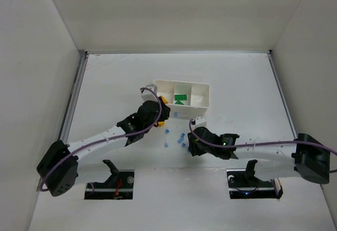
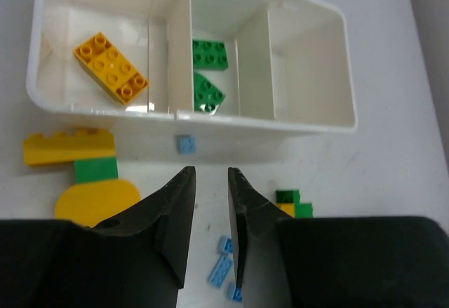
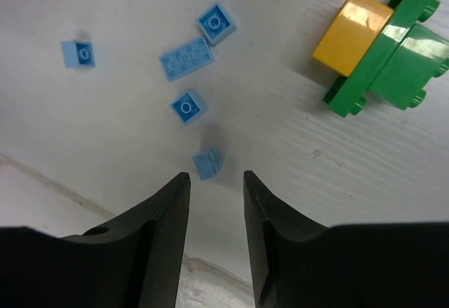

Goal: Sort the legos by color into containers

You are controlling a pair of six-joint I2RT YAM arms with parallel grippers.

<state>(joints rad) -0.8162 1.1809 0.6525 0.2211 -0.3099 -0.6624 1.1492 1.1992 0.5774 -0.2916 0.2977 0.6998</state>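
Note:
The white tray (image 1: 207,95) lies at mid table. In the left wrist view the tray (image 2: 316,127) holds an orange brick (image 2: 111,67) in its left compartment and two green bricks (image 2: 209,54) in the middle one; the right one holds nothing. My left gripper (image 2: 210,175) is open a little and empty, just in front of the tray, over small light blue bricks (image 2: 223,260). My right gripper (image 3: 216,178) is open and empty, just short of a light blue brick (image 3: 208,163), with several more (image 3: 186,58) beyond it.
Beside the tray's front left lie a yellow brick (image 2: 68,146), a green brick (image 2: 96,170) and a rounded yellow piece (image 2: 96,201). A single blue brick (image 2: 185,144) lies against the tray's wall. A joined green and orange piece (image 3: 382,48) lies right of the blue bricks.

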